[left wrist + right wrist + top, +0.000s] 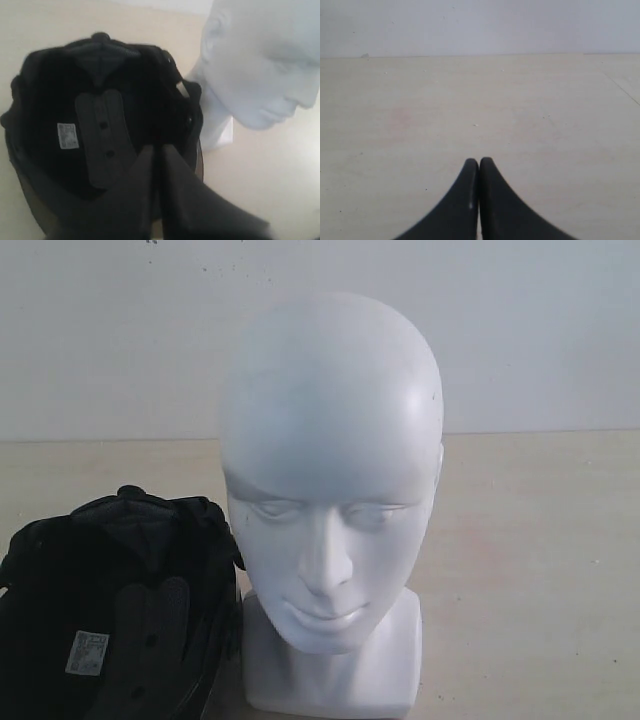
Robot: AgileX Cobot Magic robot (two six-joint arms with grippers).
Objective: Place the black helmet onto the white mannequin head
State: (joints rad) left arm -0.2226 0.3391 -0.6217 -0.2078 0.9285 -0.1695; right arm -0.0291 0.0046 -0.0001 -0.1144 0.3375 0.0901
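Note:
The black helmet (150,570) lies upside down on the table at the lower left, its padded lining and a small white label (87,653) facing up. The white mannequin head (330,470) stands upright on its blocky neck base right beside it, bare. In the left wrist view my left gripper (157,148) is shut, its tips over the near rim of the black helmet (100,125); the white mannequin head (260,65) stands past it. I see nothing between the jaws. My right gripper (479,161) is shut over bare table. Neither gripper shows in the exterior view.
A pale wooden table (540,570) runs back to a plain white wall (540,330). Bare tabletop lies to the right of the head. A seam in the table surface (622,90) shows in the right wrist view.

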